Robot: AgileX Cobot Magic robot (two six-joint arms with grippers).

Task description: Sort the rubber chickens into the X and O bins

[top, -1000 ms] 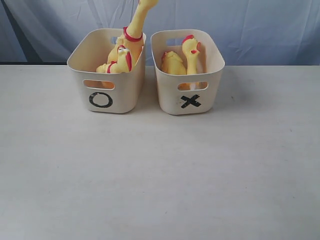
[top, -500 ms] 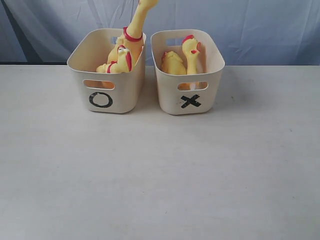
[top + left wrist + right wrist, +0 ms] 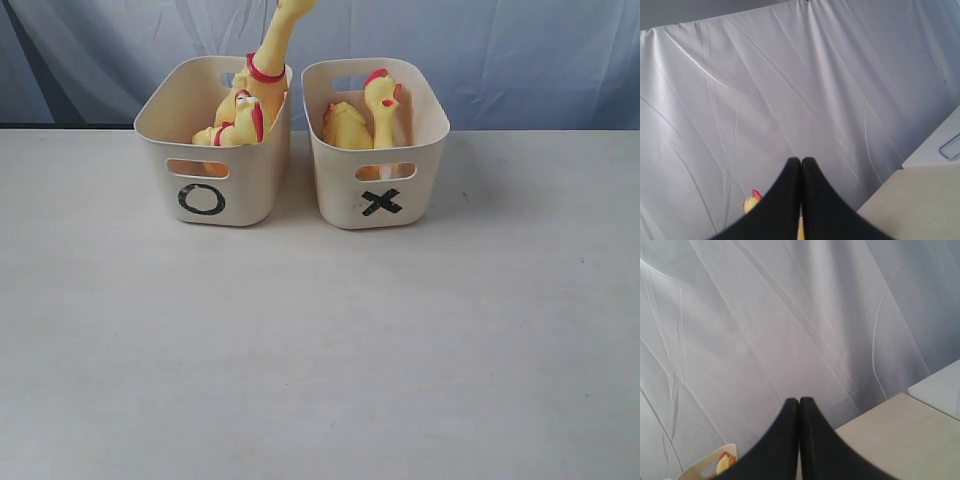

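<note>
Cream-grey worktop (image 3: 320,350) fills the near part of the exterior view. Further back on it stand two matching cream plastic tubs with handle slots, side by side and almost touching. The O bin (image 3: 255,195) with its black O is on the left, and the X bin (image 3: 335,195) with its black X is on the right.

All four yellow rubber chickens with red combs and neck bands are inside the tubs:
- **O bin:** the tallest chicken (image 3: 272,45) leans on the right wall, and its long neck goes up out of the picture. A smaller chicken (image 3: 243,120) lies against it.
- **X bin:** an upright chicken (image 3: 382,100) lifts its head above the rim, with a low chicken (image 3: 345,128) just beside it.

Behind everything hangs a wrinkled pale blue-white cloth backdrop (image 3: 520,50).

In each wrist view the black left jaws and the black right jaws are pressed together tip to tip and grip nothing. Both are raised in front of the cloth.

Compared with the earlier exterior pictures, I find no difference. Bins and chickens lie exactly as before.
</note>
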